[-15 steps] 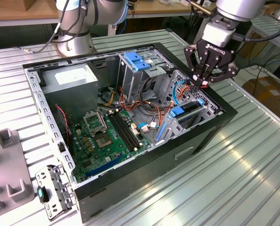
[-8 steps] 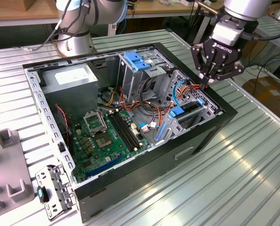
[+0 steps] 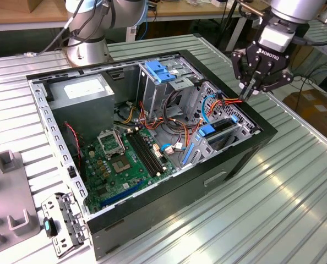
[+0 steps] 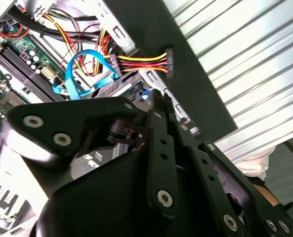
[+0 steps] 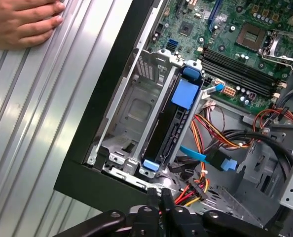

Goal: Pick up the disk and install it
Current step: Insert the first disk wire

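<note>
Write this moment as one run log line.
gripper: shut, empty, above case edge | disk: on edge in drive cage | person's hand: on table

Ribbed table (image 3: pixel 295 192) of dull brushed metal around the computer case (image 3: pixel 169 203); the case's rim painted matt black; inside it, a glossy green motherboard (image 3: pixel 125 159); bare grey sheet-metal drive cage (image 5: pixel 136 113) holding the disk (image 5: pixel 178 123), smooth blue plastic carrier.

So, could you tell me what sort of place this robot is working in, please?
Most likely a robotics lab or workshop bench: an open computer case lies on a ribbed aluminium table, the arm's hand hangs over its drive bay, and wooden workbenches stand behind.
</note>
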`<state>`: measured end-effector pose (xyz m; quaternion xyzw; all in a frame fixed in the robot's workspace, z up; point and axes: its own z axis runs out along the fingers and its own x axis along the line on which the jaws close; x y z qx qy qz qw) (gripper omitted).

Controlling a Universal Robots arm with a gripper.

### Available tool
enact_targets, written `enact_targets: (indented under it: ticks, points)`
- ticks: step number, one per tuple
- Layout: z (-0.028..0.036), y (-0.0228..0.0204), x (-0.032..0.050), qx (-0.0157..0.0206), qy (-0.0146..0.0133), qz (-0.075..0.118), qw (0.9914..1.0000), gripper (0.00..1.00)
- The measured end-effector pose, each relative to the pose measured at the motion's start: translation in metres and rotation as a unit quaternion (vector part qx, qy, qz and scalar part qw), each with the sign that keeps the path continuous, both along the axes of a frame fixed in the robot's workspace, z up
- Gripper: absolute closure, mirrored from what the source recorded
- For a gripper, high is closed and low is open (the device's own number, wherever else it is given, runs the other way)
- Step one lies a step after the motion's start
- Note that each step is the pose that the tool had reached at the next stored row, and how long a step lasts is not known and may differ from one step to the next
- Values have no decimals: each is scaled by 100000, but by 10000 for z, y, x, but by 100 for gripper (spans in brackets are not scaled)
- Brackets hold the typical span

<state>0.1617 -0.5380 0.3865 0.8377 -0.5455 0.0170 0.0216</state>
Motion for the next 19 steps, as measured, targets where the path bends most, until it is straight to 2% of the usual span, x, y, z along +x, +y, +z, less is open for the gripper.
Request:
enact_targets:
  ticks: [1,5,6,9,12,19]
  points:
    - [0,0,11,-3,1,178,100000,76]
    - [0,0,46,-20,3,1992,99980,75]
    - [0,0,47,-19,3,2966,99956,69]
    - [-2,0,53,-15,2,5560,99845,69]
    - [-3,-1,67,-21,5,8276,99657,69]
    - [-6,36,173,-17,3,9920,99507,69]
